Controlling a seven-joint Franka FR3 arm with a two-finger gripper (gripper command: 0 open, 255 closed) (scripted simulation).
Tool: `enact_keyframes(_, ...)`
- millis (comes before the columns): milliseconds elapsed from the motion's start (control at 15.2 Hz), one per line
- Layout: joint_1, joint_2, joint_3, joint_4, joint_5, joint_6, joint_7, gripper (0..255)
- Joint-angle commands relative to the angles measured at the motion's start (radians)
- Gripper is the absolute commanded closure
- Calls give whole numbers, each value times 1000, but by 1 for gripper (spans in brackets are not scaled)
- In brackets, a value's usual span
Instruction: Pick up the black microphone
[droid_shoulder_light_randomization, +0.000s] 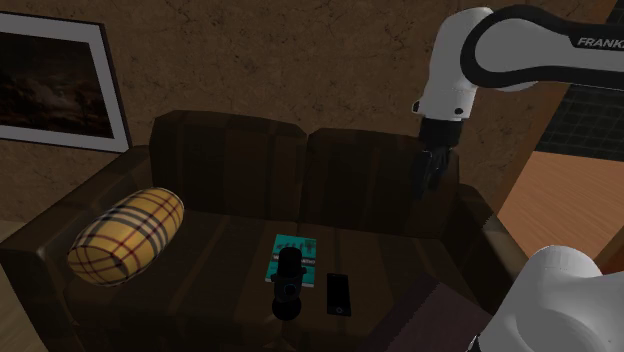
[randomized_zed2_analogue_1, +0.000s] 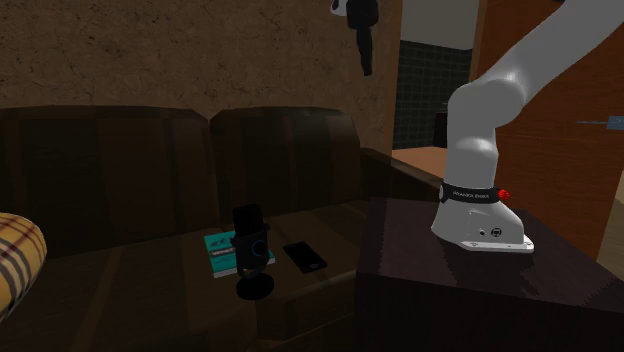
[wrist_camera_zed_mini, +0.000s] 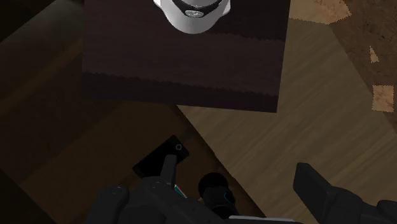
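One claw (droid_shoulder_light_randomization: 432, 172) hangs high in the air at the end of the white arm, pointing down, its two black fingers (wrist_camera_zed_mini: 313, 183) standing apart with nothing between them. In the second exterior view the claw (randomized_zed2_analogue_1: 365, 48) is well above the top edge of the sofa's back, with open air all the way down to the seat. One black microphone (droid_shoulder_light_randomization: 288, 281) stands upright on a round base on the seat, close to the front edge and well apart from the claw; in the wrist view its round base and lower body show below, between the two fingers. One teal book (droid_shoulder_light_randomization: 297, 250) lies flat just behind the microphone, partly hidden by it; whether the two touch I cannot tell. One dark phone (droid_shoulder_light_randomization: 339, 293) lies flat just beside the microphone, on the stand's side, apart from it. One dark brown sofa (droid_shoulder_light_randomization: 230, 160) carries all three; it has two back cushions. One plaid pillow (droid_shoulder_light_randomization: 127, 235) lies at the far end of the seat, with a bare stretch of seat between it and the book. One dark stand (randomized_zed2_analogue_1: 450, 295) butts against the sofa arm. One framed picture (droid_shoulder_light_randomization: 55, 90) hangs on the wall.
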Motion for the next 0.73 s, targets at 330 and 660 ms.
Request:
enact_keyframes(330, 1, 145, 48, -21, 32, 153, 66, 0)
enact_keyframes(660, 1, 316, 91, -6, 52, 297, 129, 0)
